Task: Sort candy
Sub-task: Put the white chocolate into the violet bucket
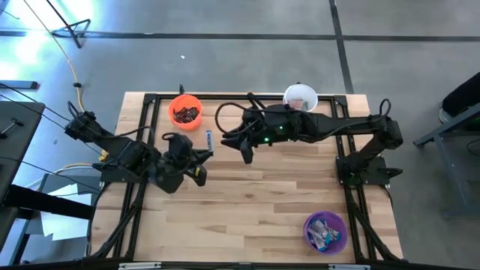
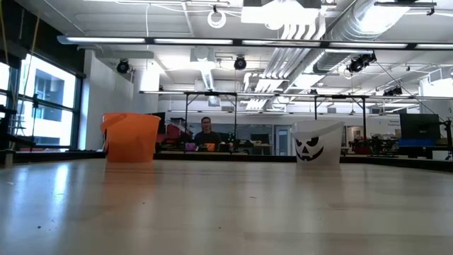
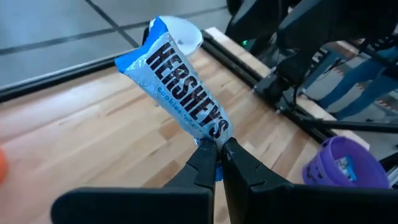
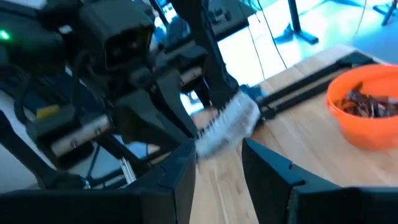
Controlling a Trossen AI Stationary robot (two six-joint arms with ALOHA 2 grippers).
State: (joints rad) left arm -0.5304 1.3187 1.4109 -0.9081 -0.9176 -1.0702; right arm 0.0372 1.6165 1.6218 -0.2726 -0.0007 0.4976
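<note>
A blue-and-white Hershey's candy bar (image 3: 183, 84) sits in my left gripper (image 3: 219, 149), which is shut on it above the table's left middle (image 1: 204, 154). In the high view the bar (image 1: 209, 140) shows as a small blue-white strip. My right gripper (image 4: 217, 165) is open and reaches in from the right (image 1: 244, 152). It faces the blurred bar (image 4: 229, 124) without touching it. The orange cup (image 1: 185, 110) holds dark brown candies. The purple cup (image 1: 325, 231) holds blue-and-white ones. The white cup (image 1: 301, 98) stands at the far edge. My left gripper pinches the candy bar by one end of its wrapper (image 3: 212, 138), between the two fingertips. The bar sticks out beyond the fingers, along their line. It is lifted clear of the table.
In the low view only the orange cup (image 2: 132, 137) and the white cup with a pumpkin face (image 2: 318, 142) stand at the far edge, and bare wood lies before them. A person (image 2: 206, 131) sits far back in the room. Black frame rails (image 1: 225, 96) border the table.
</note>
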